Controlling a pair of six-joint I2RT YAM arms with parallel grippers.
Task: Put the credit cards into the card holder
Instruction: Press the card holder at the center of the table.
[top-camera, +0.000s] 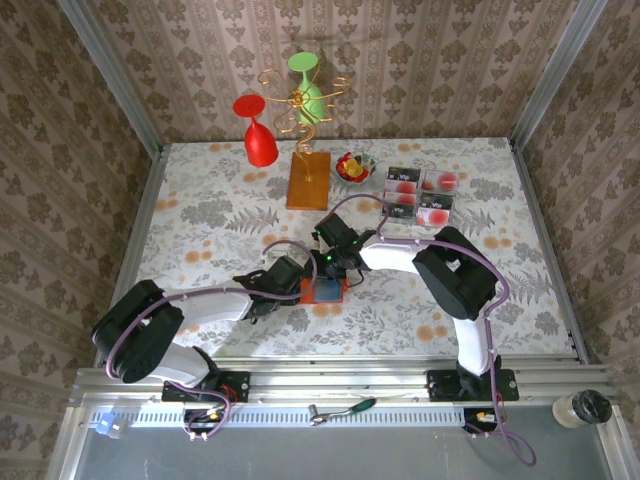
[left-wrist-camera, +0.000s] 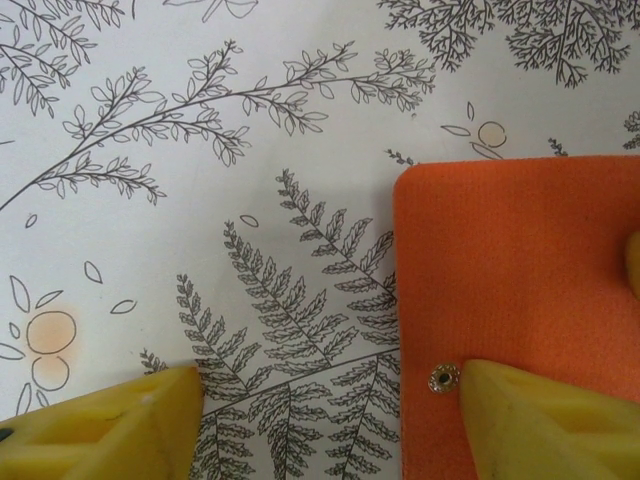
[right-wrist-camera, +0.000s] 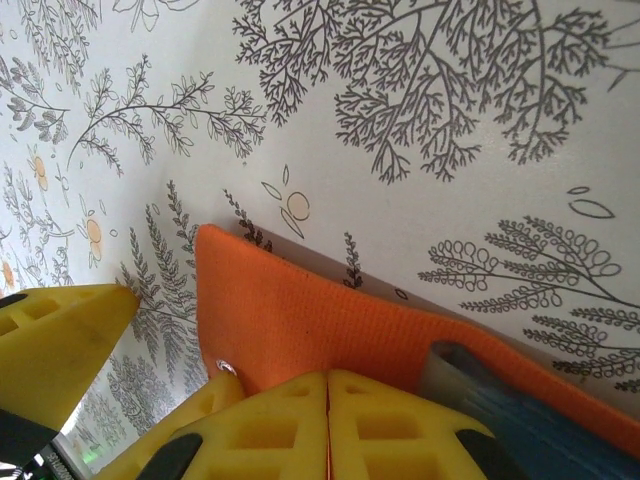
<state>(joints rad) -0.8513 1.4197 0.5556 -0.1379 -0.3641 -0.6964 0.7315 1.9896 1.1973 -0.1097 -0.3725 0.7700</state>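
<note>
The card holder (top-camera: 325, 291) lies on the table (top-camera: 200, 210) near the middle, just ahead of the two arms. Its orange flap is raised off the surface and its grey-blue inner panel (right-wrist-camera: 500, 415) is exposed. The flap's edge appears to be pinched by the right end effector (right-wrist-camera: 328, 385), whose fingers are pressed together. The contact itself is hidden behind those fingers, so the hold is judged rather than plainly seen. The left end effector (left-wrist-camera: 330, 375) is spread, with one finger set on the orange cover beside the metal snap (left-wrist-camera: 444, 378) and the other on bare table beside the holder.

The thin flap could slip out of the pinch if it is pulled at an angle, and the holder would then fold shut. If the left finger's pressure is lost, the whole holder could be lifted or dragged across the smooth table. Both end effectors are occupied, so one must be freed to fetch a card, and the flap may close when that happens.

No card is seen in the holder. The four credit cards (top-camera: 420, 195) are grouped two by two, well apart from it, at the far right. Just left of them, a small bowl (top-camera: 353, 167) holds red and yellow pieces.
</note>
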